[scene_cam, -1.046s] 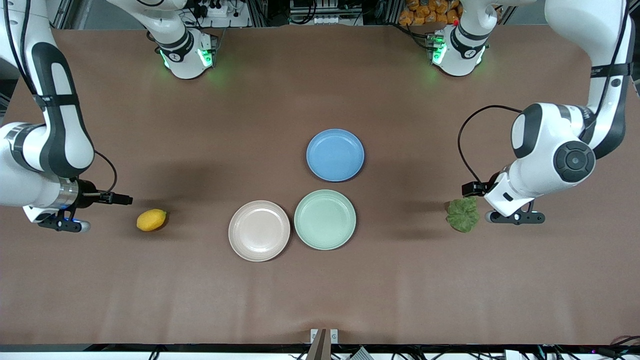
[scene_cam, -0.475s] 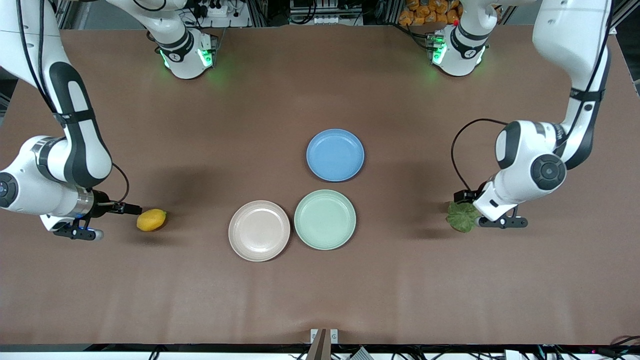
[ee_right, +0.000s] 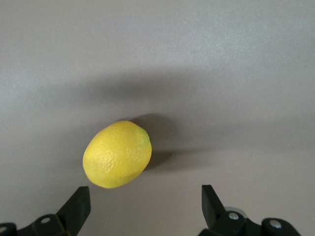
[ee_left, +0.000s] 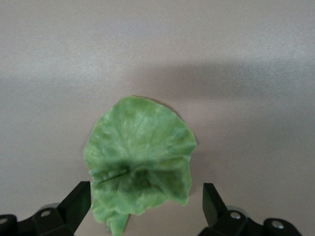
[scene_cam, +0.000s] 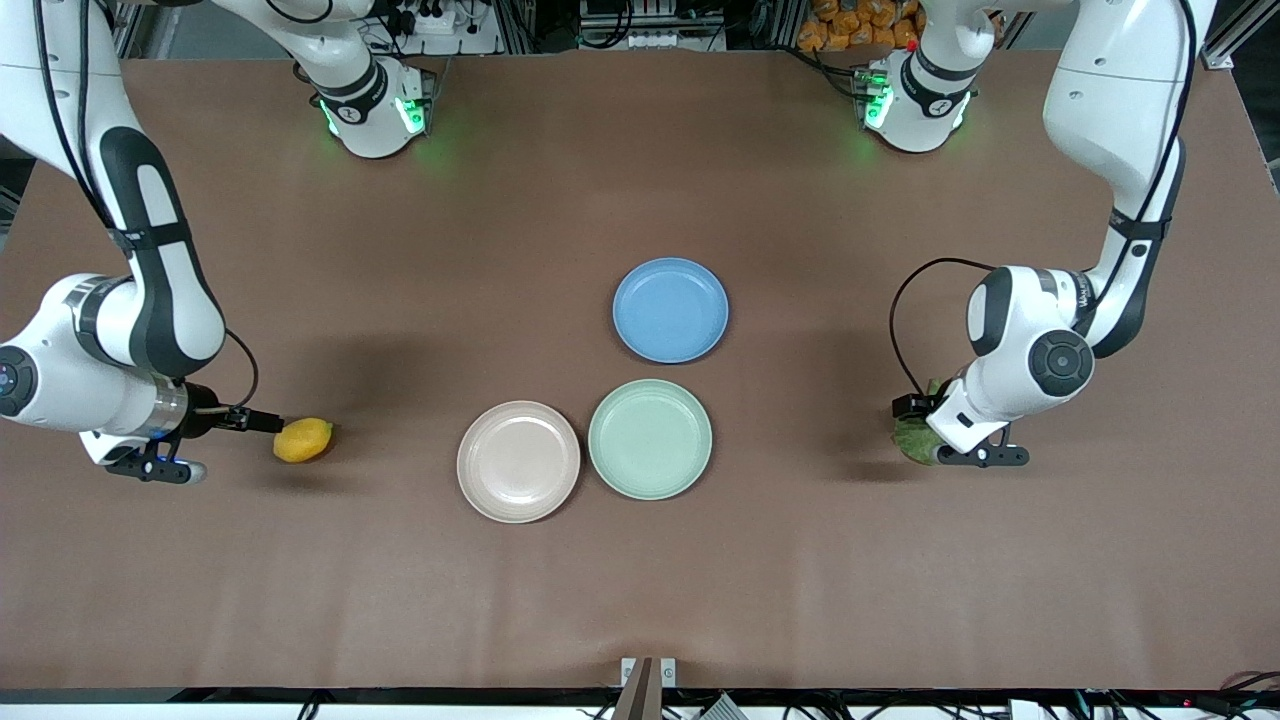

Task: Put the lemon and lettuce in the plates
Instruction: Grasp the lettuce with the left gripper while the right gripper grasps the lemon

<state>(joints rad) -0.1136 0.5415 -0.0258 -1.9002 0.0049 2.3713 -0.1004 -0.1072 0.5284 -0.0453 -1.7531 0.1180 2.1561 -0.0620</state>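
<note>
The yellow lemon (scene_cam: 303, 440) (ee_right: 117, 154) lies on the brown table toward the right arm's end. My right gripper (ee_right: 145, 197) hangs open over the table just beside it, and the lemon is outside the fingertips. The green lettuce (ee_left: 140, 162) lies toward the left arm's end. In the front view only an edge of the lettuce (scene_cam: 908, 441) shows under the hand. My left gripper (ee_left: 146, 196) is open above it, one finger on each side of the stem end. The beige-pink plate (scene_cam: 518, 461) and the mint green plate (scene_cam: 650, 438) sit side by side at mid-table, both bare.
A blue plate (scene_cam: 671, 309) sits just farther from the front camera than the mint green one. Both arm bases (scene_cam: 375, 110) (scene_cam: 915, 100) stand at the table's edge farthest from that camera.
The left hand has moved down and now covers most of the lettuce. The right hand came closer to the lemon, then held still. Both grippers stayed open.
</note>
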